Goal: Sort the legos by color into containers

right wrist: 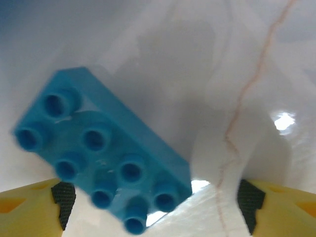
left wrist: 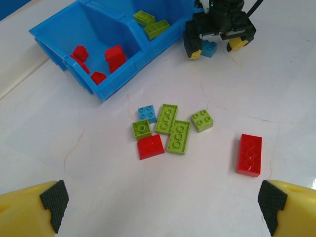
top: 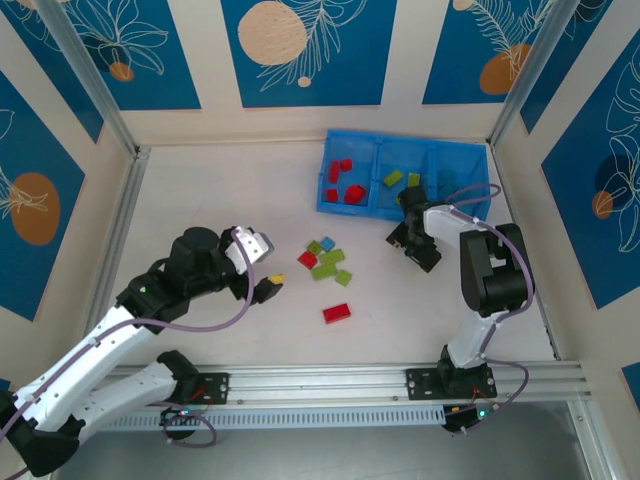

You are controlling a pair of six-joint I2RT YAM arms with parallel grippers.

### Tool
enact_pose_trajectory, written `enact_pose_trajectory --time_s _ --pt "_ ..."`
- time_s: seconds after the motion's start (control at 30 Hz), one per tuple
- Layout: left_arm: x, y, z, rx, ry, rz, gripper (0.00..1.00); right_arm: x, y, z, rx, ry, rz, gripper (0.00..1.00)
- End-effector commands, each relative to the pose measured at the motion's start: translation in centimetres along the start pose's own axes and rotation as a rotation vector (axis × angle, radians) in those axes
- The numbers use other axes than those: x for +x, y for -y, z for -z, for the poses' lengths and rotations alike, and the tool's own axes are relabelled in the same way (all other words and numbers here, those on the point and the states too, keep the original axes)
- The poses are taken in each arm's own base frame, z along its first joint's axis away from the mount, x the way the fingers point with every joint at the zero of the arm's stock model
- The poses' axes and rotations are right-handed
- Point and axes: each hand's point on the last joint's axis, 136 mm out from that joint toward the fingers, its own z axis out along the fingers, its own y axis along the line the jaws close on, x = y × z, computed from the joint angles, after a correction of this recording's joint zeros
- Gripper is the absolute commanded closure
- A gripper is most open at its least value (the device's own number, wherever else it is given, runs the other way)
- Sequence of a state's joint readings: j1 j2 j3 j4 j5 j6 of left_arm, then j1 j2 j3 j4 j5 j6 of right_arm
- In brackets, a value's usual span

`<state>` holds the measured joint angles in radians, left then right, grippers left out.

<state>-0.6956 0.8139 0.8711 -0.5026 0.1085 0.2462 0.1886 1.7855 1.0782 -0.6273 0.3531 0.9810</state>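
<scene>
On the worktop (top: 220, 200), just before the bin (top: 400, 140), the right pincer (left wrist: 216, 48) stands released astride a blue brick (right wrist: 98, 153) lying skewed, nearer one pad. Best to centre and square up before closing, then lift clear of the bin wall. The left pincer (left wrist: 160, 202) hangs released above the loose bricks (left wrist: 170, 128).

Blk/wht arms (top: 110, 335), yellow fingertips (left wrist: 19, 212), purplish? cables (top: 200, 324).

Robot lab test cell: white table (top: 200, 200), leaf-patterned blue wall panels (top: 300, 50), aluminium mounting rail (top: 340, 380) along the near edge.
</scene>
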Motion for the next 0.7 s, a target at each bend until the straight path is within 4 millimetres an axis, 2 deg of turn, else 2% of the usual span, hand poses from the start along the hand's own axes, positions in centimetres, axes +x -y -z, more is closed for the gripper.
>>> enact_pose_trajectory --time_s 0.0,0.07,0.2,0.3,0.37,0.53,0.6,0.67 --pt "0.1 -0.1 0.0 -0.001 0.006 -0.014 0.0 0.9 0.0 -0.5 0.007 -0.047 -0.017 0.08" --pt "0.0 -0.1 0.0 0.002 0.008 -0.012 0.0 0.7 -0.5 0.6 -0.02 -0.029 0.0 0.06" --pt "0.0 -0.1 -0.2 0.008 0.005 -0.012 0.0 -0.6 -2.0 4.2 -0.111 0.103 0.103 0.01" --pt "0.0 -0.1 -0.2 0.012 0.007 -0.006 0.0 -1.8 -2.6 5.5 -0.135 0.16 0.19 0.01" --pt "-0.1 -0.1 -0.2 0.014 0.008 -0.005 0.0 -2.3 -3.2 5.3 -0.143 0.154 0.256 0.0" --pt "0.1 -0.3 -0.2 0.005 0.003 -0.003 0.0 -2.2 -4.0 3.5 -0.111 0.084 0.397 0.0" --pt "0.1 -0.3 -0.1 0.003 0.004 -0.003 0.0 -2.2 -4.1 2.6 -0.105 0.055 0.431 0.04" --pt "0.1 -0.2 -0.1 0.005 0.003 -0.002 0.0 -2.3 -4.1 1.9 -0.094 0.035 0.448 0.14"
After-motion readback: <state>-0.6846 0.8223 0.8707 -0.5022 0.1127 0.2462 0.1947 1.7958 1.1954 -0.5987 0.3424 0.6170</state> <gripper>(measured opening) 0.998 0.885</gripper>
